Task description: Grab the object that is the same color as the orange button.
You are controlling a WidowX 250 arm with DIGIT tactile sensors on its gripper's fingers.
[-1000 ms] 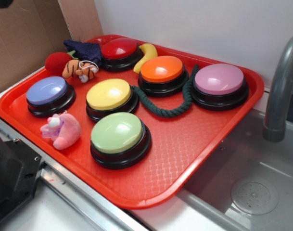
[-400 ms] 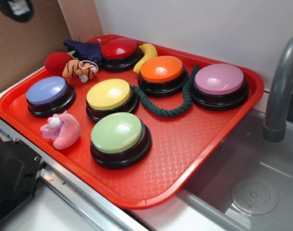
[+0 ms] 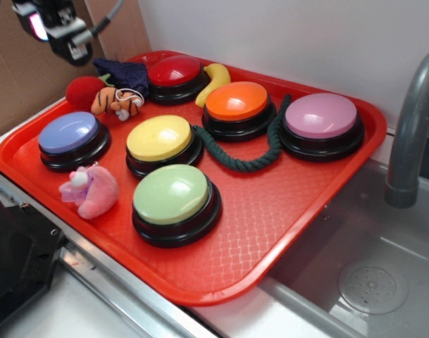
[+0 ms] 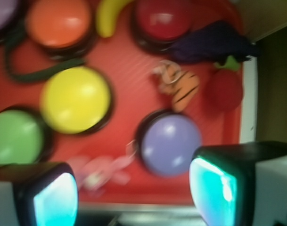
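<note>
A red tray (image 3: 284, 232) holds six dome buttons. The gripper (image 4: 134, 188) hangs spread wide and empty, above the tray's ten o'clock corner. The small orange plush tiger (image 3: 116, 102) lies below it, at nine o'clock from the orange button (image 3: 237, 102), touching a red fuzzy ball (image 3: 82, 90).

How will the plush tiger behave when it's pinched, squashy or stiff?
The tiger looks like soft stuffed plush, so it will probably squash and sag in a pinch. It is small beside the buttons, so likely very light. It lies against the red ball, which may get nudged. The hand is up and back-left of it.
</note>
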